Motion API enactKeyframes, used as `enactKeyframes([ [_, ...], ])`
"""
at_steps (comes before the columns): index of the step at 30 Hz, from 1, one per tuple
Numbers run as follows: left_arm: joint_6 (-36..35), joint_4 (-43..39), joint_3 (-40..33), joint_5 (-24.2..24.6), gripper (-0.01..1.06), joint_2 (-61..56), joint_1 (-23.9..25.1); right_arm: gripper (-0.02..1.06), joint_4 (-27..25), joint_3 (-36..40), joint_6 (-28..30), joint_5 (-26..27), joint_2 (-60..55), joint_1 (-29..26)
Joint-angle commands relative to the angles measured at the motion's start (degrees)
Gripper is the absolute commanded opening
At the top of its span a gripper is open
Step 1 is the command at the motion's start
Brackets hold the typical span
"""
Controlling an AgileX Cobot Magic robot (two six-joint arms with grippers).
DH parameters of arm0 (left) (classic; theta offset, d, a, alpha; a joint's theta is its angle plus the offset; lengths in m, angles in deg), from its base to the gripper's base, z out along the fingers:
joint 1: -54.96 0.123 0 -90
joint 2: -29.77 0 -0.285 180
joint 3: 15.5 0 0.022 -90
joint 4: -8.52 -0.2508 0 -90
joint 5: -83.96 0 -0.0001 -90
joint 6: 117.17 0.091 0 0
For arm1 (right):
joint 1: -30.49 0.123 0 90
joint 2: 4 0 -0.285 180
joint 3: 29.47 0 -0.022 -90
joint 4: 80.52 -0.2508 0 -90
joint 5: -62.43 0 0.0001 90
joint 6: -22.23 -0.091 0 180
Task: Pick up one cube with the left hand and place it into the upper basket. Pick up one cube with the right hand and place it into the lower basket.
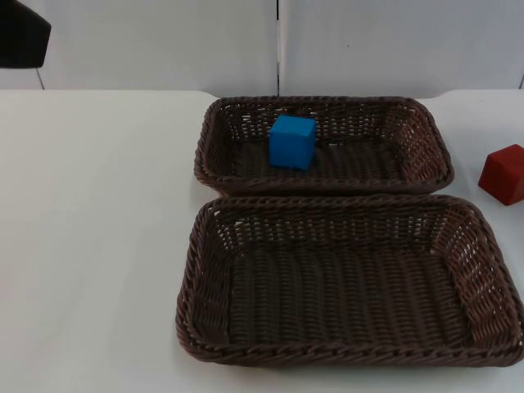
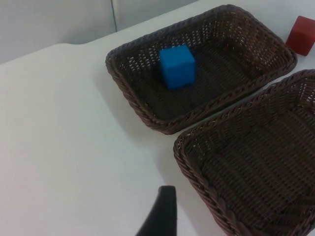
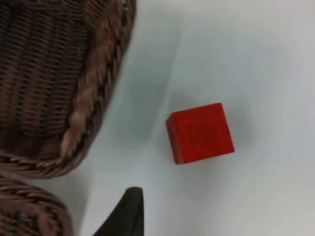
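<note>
A blue cube (image 1: 292, 141) rests inside the upper wicker basket (image 1: 214, 164), toward its left half; the left wrist view has the same blue cube (image 2: 177, 66) on that upper basket's (image 2: 129, 93) floor. The lower basket (image 1: 190, 311) holds nothing. A red cube (image 1: 503, 173) stands on the table right of the upper basket. My left gripper (image 2: 161, 212) hovers over the white table left of both baskets, holding nothing. My right gripper (image 3: 126, 212) hangs above the table just short of the red cube (image 3: 201, 132), beside the upper basket's corner (image 3: 86, 118).
The left arm (image 1: 23, 37) is pulled back at the far left by the grey partition wall (image 1: 164, 41). The two baskets sit nearly edge to edge. White table (image 1: 90, 246) stretches to the left of them.
</note>
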Motion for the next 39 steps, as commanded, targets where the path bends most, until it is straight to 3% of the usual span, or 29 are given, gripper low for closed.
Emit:
enactKeyframes([
  [1, -0.11, -0.22, -0.24, -0.21, 0.8, -0.25, -0.14, 1.05, -1.26, -0.99, 1.77, 0.53, -1.85, -1.36],
  [10, -0.11, -0.76, -0.24, -0.21, 0.8, -0.25, -0.14, 1.05, -10.86, -1.21, 13.2, 4.52, -9.3, -4.82],
  [18, -0.11, -0.62, -0.24, -0.21, 0.8, -0.25, -0.14, 1.05, -14.8, -1.51, 20.33, 10.71, -15.5, -5.3],
  [21, -0.11, -0.62, -0.24, -0.45, 0.8, -0.25, -0.14, 1.05, -19.69, -4.24, 24.33, 10.6, -19.45, -5.3],
  [31, -0.11, -0.89, -0.24, -0.43, 0.8, -0.25, -0.14, 1.05, -20.21, -11.67, 24.33, 11.65, -27.63, -5.3],
  [39, -0.11, -0.86, -0.24, -0.58, 0.8, -0.25, -0.14, 1.05, -20.44, -11.8, 24.33, 12.23, -31.25, -5.3],
])
